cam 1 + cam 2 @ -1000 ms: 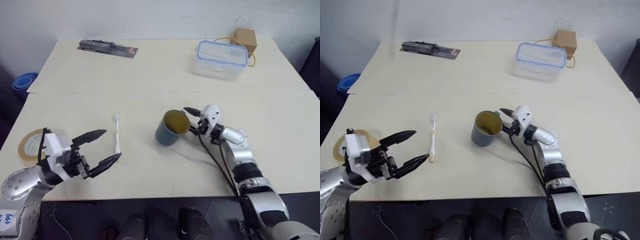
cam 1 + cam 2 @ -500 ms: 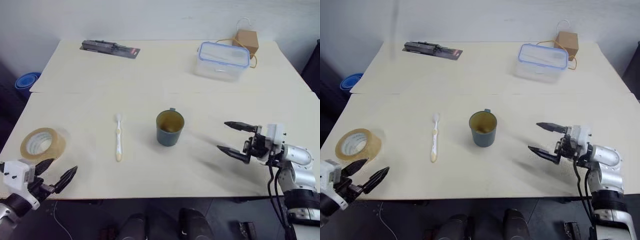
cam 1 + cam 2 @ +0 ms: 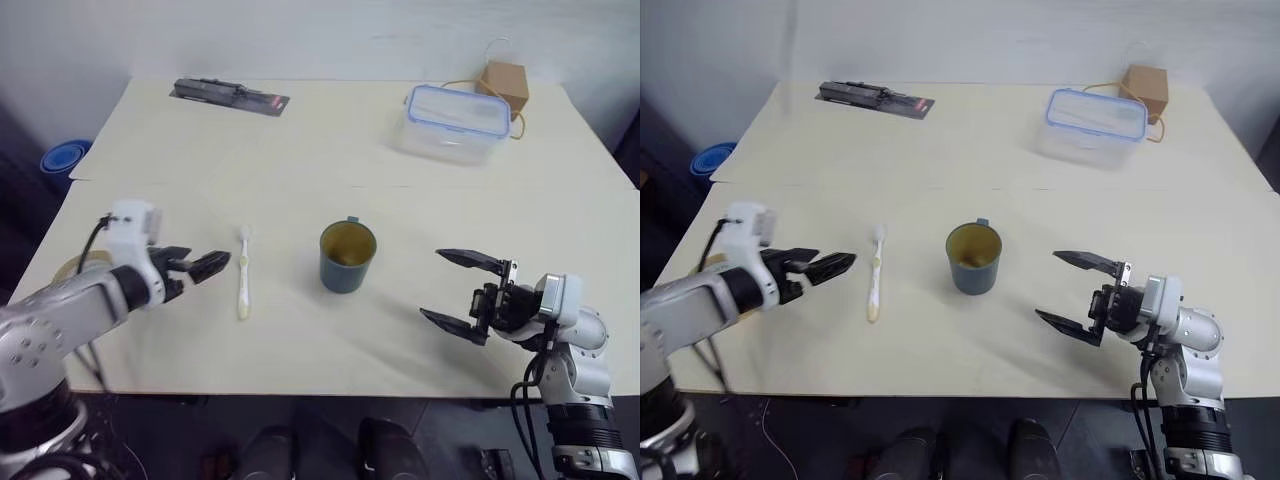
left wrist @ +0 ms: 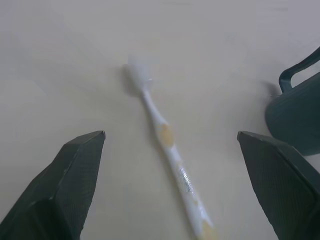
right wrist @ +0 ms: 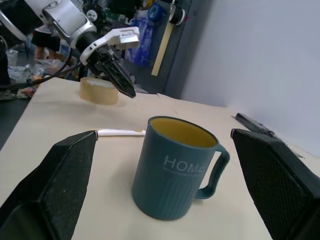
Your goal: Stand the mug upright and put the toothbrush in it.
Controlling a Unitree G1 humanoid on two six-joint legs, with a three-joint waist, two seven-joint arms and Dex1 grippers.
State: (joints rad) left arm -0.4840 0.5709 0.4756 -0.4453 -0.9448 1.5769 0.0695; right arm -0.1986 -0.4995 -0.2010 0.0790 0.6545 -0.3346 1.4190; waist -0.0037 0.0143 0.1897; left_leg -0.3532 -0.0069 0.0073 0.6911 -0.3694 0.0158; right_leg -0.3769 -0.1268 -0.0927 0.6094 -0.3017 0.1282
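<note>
Mug point(image 3: 348, 257) upright at table point(image 3: 300, 150) centre, mouth up, handle toward 12 o'clock; first step looks done. Toothbrush point(image 3: 243, 284) flat at the mug's 9 o'clock, apart from it, bristles toward 12.

My left claw point(image 3: 208, 265) released, empty, at the brush's 9 o'clock, fingertips aimed at its handle, probably lined up for a side pinch.

My right claw point(image 3: 462, 292) spread wide, empty, at the mug's 4 o'clock, well apart, leaving the rim free for insertion.
</note>
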